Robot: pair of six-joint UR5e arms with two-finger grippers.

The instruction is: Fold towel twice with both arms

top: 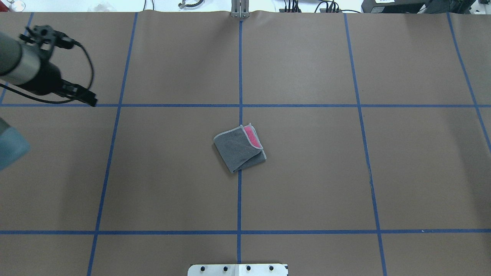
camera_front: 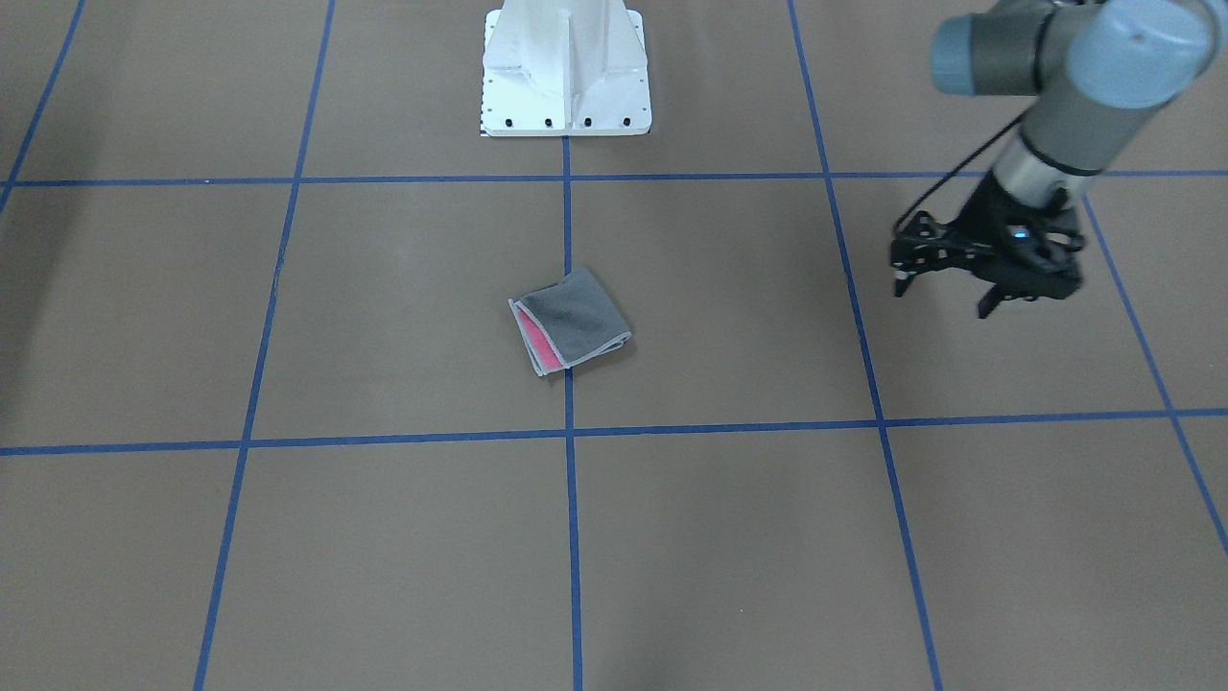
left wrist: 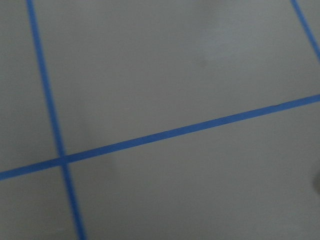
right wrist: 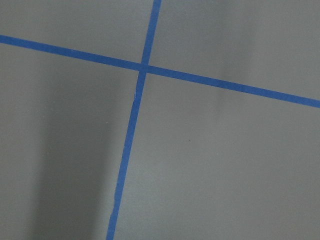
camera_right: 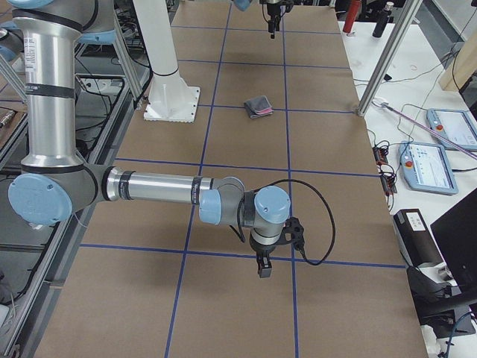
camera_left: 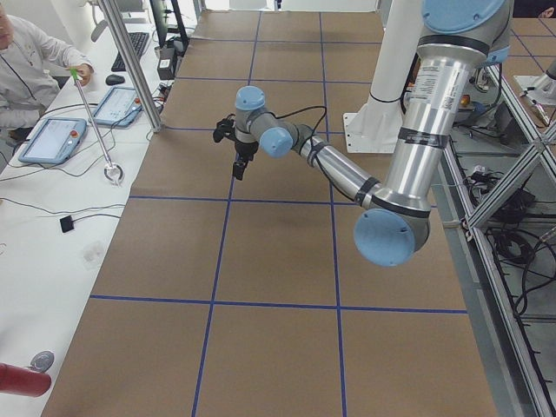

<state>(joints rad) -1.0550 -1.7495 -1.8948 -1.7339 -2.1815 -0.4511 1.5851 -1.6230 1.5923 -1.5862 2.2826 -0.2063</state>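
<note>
A brown table [top: 307, 191] is marked into squares by blue tape [top: 240, 69]. The towel [top: 239, 148] lies at the middle of the table, across the centre tape line, well away from every edge. It is folded into a small, slightly skewed packet with the dark grey face outside and a narrow strip of pink showing along one open side.

The left gripper [camera_front: 986, 307] hangs above the table near its left end, toward the far edge, well apart from the towel. Its black fingers are wide apart. The left arm [camera_front: 1074, 58] is cut off at the frame edge.

The right gripper [camera_right: 263, 268] shows only in the side view, pointing down near the table's right end; its finger state cannot be told. Both wrist views show only table and tape, the left one blurred
</note>
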